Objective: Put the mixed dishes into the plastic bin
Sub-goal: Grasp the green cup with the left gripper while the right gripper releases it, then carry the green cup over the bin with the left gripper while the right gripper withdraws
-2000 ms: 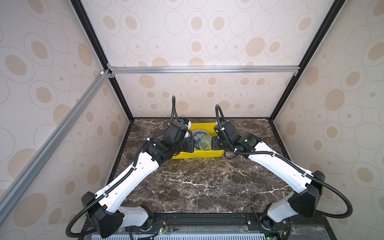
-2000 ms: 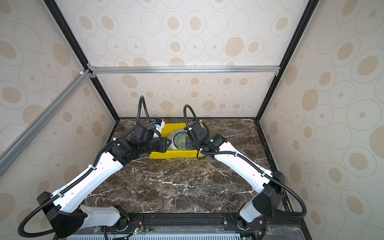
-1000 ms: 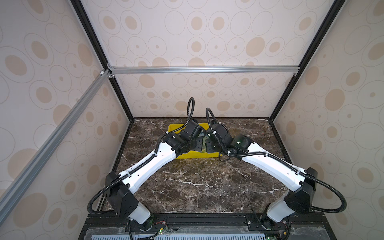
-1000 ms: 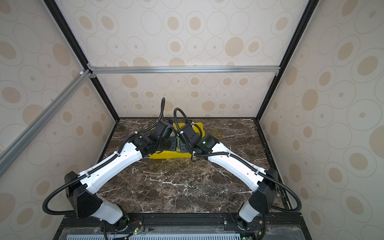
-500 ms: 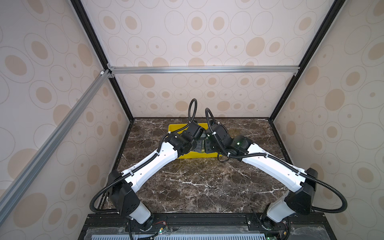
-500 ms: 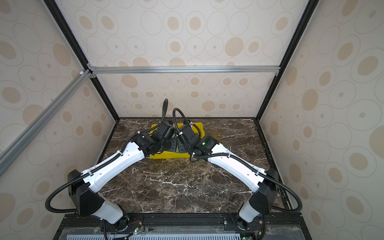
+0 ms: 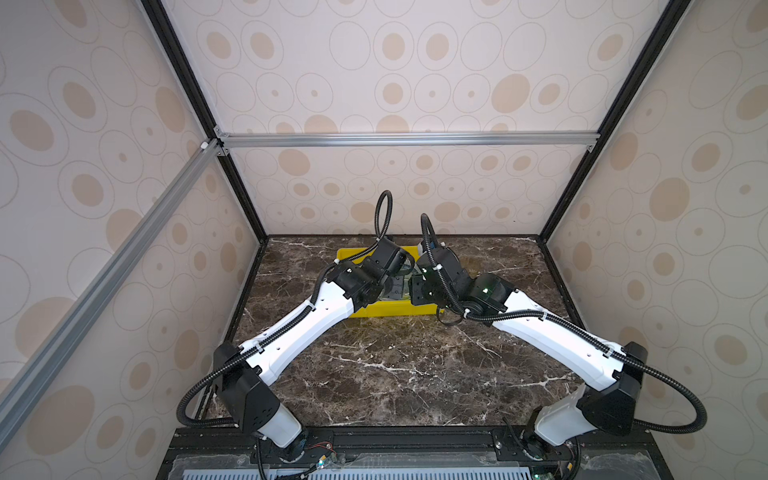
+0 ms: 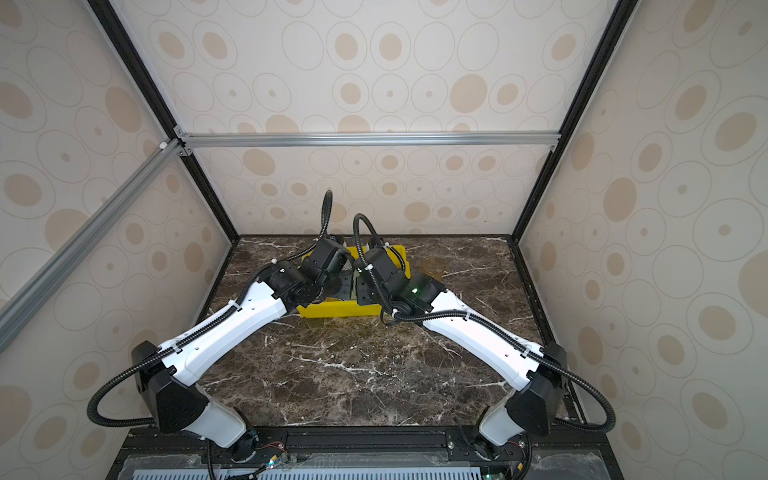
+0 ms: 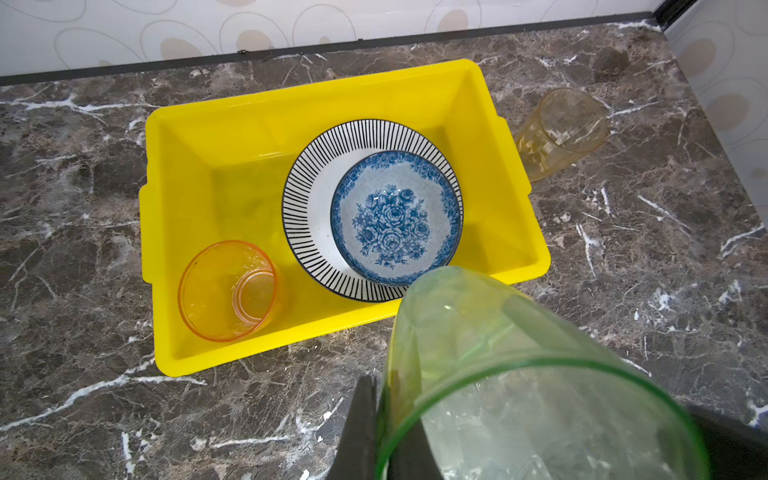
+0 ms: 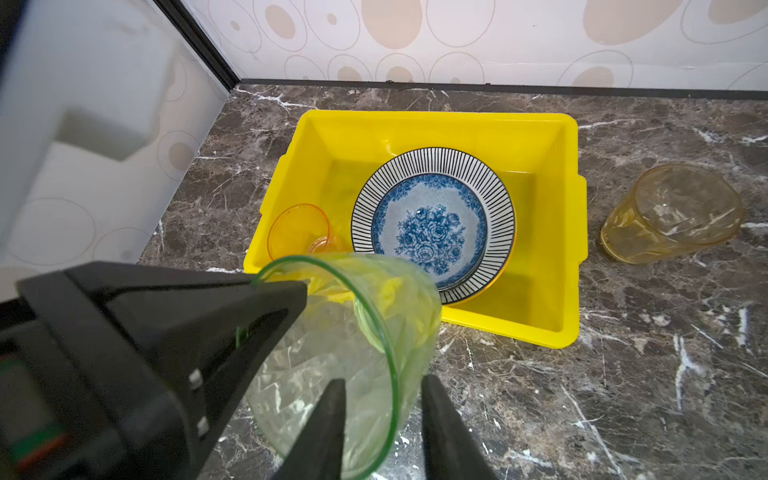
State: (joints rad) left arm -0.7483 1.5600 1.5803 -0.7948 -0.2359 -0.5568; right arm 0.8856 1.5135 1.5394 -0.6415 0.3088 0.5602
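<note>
**Left wrist view.** The left gripper (image 9: 380, 415) is clamped on the rim wall of a green cup (image 9: 519, 374). The cup is tilted, with its mouth toward the camera and its base toward the yellow plastic bin (image 9: 249, 133). Inside the bin are a striped-rim plate (image 9: 307, 232), a blue-floral bowl (image 9: 390, 216) resting on that plate, and an orange-tinted cup (image 9: 228, 291) upright in a corner. An amber cup (image 9: 561, 133) stands upright on the marble bench (image 9: 623, 291), just beside the bin's short wall.

**Right wrist view.** The right gripper (image 10: 382, 386) has its fingers apart, astride the green cup's rim without visibly pressing it. The left gripper pinches the same rim farther round. The green cup is outside the bin, by its near long wall.

**Top views.** In both top views the two arms meet above the bin's near long wall.
</note>
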